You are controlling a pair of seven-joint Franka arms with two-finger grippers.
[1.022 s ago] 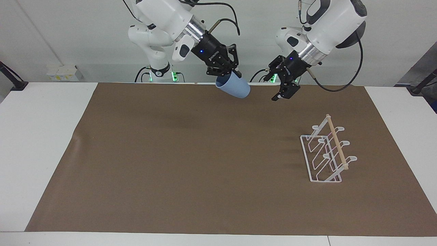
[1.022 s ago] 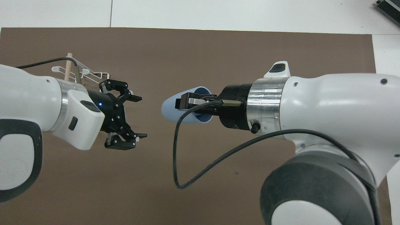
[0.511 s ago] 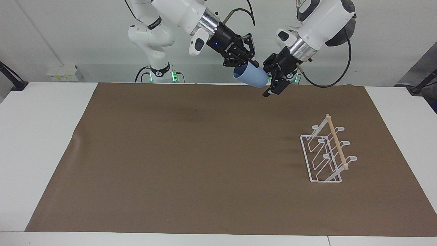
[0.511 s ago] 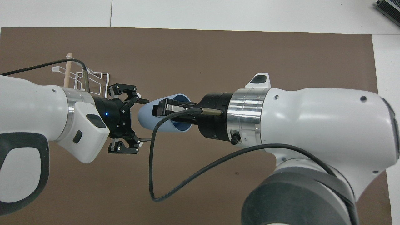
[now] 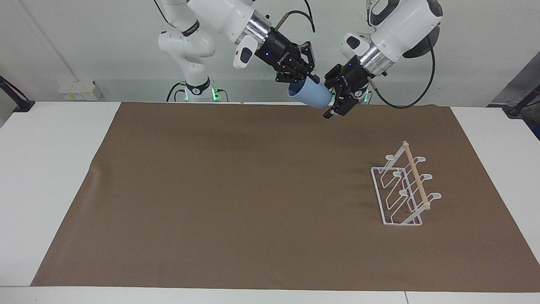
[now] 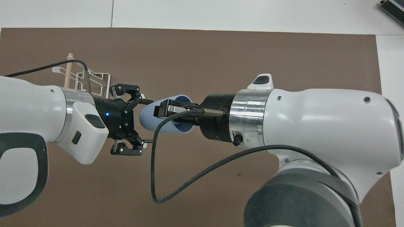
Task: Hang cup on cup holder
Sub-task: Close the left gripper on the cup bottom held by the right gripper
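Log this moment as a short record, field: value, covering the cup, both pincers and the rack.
cup: light blue cup, held in the air on its side, base pointing at the left pincer
right pincer: right pincer shut on the cup's rim, one finger inside
left pincer: left pincer open, its fingers on either side of the cup's base, not closed on it
cup holder: white wire cup holder standing on the brown mat toward the left arm's end of the table, no cup on it
stage: handover between arms, cup not yet hung
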